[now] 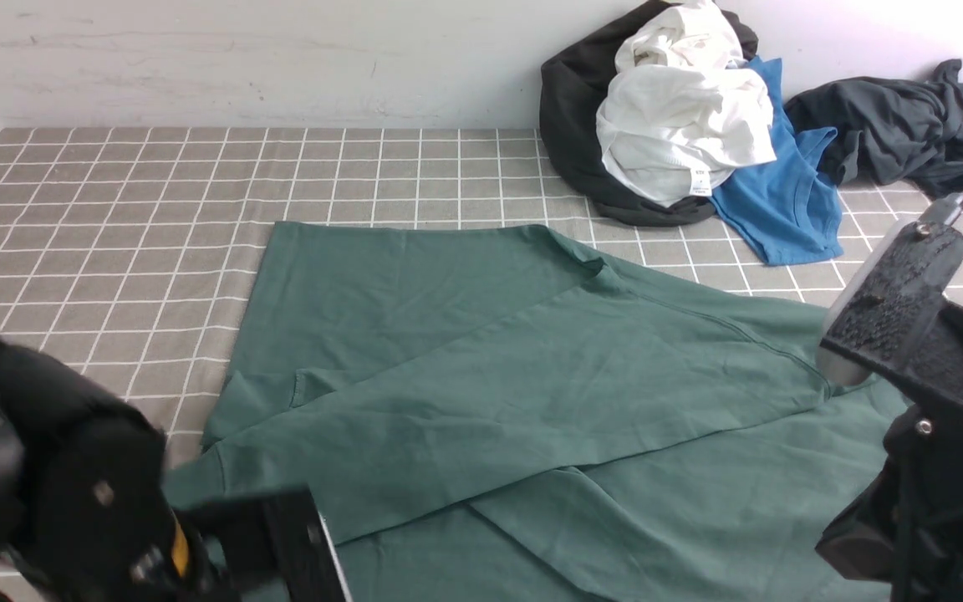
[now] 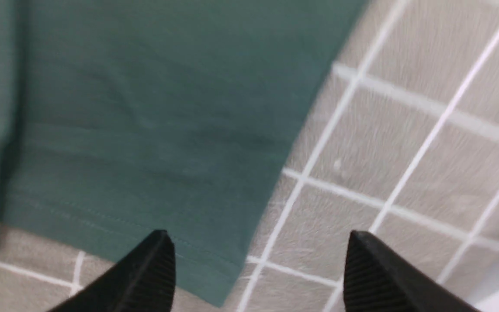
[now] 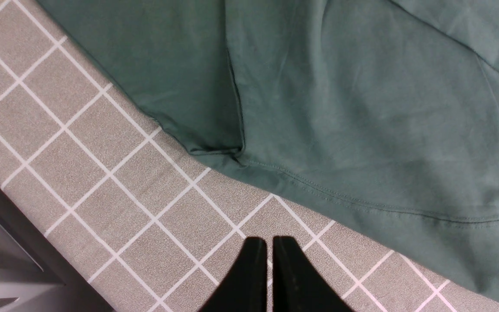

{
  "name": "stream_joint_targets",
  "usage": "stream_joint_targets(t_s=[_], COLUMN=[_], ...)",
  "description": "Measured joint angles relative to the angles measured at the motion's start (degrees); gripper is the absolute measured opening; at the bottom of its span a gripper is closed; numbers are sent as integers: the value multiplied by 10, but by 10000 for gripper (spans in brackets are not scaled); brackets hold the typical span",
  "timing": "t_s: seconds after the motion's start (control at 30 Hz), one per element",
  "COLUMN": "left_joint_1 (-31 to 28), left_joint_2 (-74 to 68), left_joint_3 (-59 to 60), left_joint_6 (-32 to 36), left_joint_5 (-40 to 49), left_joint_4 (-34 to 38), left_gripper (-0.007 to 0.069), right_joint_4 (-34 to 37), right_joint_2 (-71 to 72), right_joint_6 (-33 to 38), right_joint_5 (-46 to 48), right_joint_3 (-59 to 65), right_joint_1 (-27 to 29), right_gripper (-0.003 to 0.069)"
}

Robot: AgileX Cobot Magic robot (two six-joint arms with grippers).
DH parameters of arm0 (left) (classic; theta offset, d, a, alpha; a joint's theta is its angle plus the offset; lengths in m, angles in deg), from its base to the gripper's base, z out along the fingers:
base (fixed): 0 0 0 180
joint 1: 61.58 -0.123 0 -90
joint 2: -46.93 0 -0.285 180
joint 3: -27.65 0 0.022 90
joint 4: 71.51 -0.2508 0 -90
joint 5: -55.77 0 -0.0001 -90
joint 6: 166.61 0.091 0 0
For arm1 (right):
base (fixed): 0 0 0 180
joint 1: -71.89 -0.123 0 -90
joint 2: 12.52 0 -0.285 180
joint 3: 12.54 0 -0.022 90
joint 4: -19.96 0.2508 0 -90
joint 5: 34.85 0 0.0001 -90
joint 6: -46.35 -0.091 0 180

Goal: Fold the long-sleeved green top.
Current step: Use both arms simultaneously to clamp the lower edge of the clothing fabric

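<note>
The green long-sleeved top [image 1: 490,376] lies spread on the checked tablecloth [image 1: 114,209]. One sleeve is folded across its body toward the near left. No logo or tag shows. My left gripper [image 2: 258,260] is open and empty. It hovers over a hemmed corner of the top [image 2: 145,108], one finger [image 2: 154,268] above the hem and the other above bare cloth. My right gripper [image 3: 269,242] is shut and empty over the tablecloth, just off the top's stitched edge [image 3: 362,108]. In the front view the left arm [image 1: 55,485] is near left and the right arm [image 1: 933,401] near right.
A pile of clothes sits at the back right against the wall: a black garment [image 1: 569,125], a white one [image 1: 682,117], a bright blue tee [image 1: 782,201] and a dark grey garment [image 1: 899,134]. The table's edge [image 3: 15,216] shows in the right wrist view.
</note>
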Motion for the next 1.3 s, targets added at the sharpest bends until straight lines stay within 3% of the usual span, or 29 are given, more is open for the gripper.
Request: stream_joint_targets(t_s=[0.23, 1.3], left_joint_1=[24, 26], left_joint_2=[-85, -96], left_joint_3=[14, 14], left_joint_6=[-42, -45], left_joint_5=[-84, -58], left_joint_4=[-85, -80], left_gripper=[479, 479], right_joint_4=[1, 1], right_joint_2=[0, 0], right_joint_6=[0, 0], right_joint_5=[0, 0], right_joint_3=[0, 0], right_joint_1=[0, 0], right_gripper=[21, 21])
